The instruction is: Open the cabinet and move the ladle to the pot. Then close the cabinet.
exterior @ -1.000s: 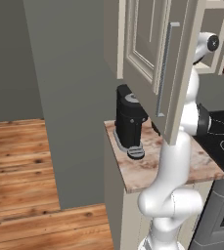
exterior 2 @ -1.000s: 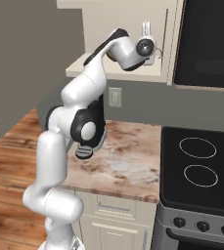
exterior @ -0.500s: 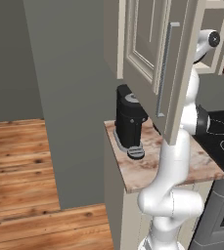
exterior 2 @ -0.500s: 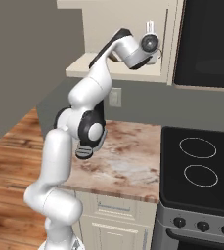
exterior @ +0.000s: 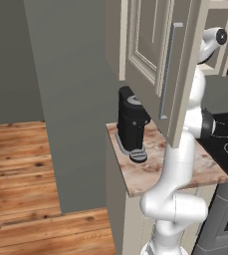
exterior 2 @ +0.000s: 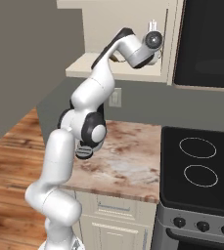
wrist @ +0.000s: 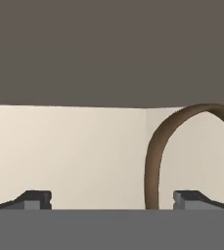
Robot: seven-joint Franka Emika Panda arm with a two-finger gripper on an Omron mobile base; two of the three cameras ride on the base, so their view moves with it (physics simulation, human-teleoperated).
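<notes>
1. Room: a rendered kitchen with a wood plank floor (exterior: 31, 169) and a grey wall (exterior: 70, 74).
2. Surface: a mottled stone bench (exterior 2: 123, 166) runs above cream drawers (exterior 2: 113, 210), and its right edge meets a black stove (exterior 2: 196, 166).
3. Count on the bench: one black coffee machine (exterior: 131, 122), standing near the left end and toward the back edge in the left base view.
4. Count on the stove: two ring burners (exterior 2: 197, 147) on its top in the right base view, and three knobs (exterior 2: 201, 225) along its front.
5. Other fixtures: one black microwave (exterior 2: 206, 44) above the stove, and one wall outlet (exterior 2: 115, 96) behind the arm.
6. The cabinet (exterior: 160, 60): cream, mounted on the wall above the bench. One tall raised-panel door stands swung out, bearing one long vertical silver bar handle (exterior: 168, 69). The cream shelf floor (exterior 2: 108, 71) inside is exposed.
7. The ladle (wrist: 157, 156): one curved brown handle shows in the hand view, arching against the cream interior just inside the right fingertip. Its bowl cannot be made out.
8. The gripper (wrist: 111, 199): raised to the cabinet opening, jaws spread wide, touching nothing. Its casing (exterior 2: 151, 40) sits at the cabinet's right edge.
</notes>
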